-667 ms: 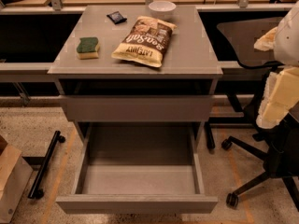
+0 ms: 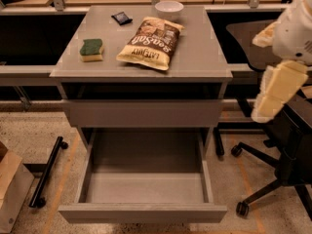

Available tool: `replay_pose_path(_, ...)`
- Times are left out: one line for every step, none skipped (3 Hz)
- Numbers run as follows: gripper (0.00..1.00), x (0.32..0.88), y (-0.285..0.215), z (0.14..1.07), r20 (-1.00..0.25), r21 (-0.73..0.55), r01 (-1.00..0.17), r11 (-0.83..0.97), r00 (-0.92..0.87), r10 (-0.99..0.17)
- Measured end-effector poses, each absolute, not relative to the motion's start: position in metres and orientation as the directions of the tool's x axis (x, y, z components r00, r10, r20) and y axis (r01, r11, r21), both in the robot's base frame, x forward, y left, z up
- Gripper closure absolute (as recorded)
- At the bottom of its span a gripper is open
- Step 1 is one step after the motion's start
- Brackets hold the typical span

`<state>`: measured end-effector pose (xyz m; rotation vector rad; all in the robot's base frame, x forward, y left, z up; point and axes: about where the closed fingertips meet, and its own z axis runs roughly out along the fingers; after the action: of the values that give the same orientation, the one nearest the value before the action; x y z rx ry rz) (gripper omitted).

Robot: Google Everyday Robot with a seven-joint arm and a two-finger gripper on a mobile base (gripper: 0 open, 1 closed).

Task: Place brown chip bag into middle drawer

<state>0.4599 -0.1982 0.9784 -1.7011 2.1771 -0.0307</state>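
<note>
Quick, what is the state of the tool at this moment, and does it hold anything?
Tool: to the right of the cabinet, apart from the chip bag lying on its top; open and holding nothing.

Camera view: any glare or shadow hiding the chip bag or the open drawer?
Camera view: warm, dim light, no hard glare; brown chip bag evenly lit on the cabinet top; open drawer floor readable, its back shaded beneath the upper drawer front; tool brightly lit at the right, beside the cabinet.
</note>
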Motion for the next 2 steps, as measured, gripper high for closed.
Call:
replay_pose_path(0.0, 0.5, -0.171, 0.98, -0.388, -0.232, -0.935, 0.267, -0.163, -0.907)
replay_pose_path(0.0, 0.553, -0.131, 0.998, -0.461, -0.268, -0.933, 0.239, -0.093, -0.883)
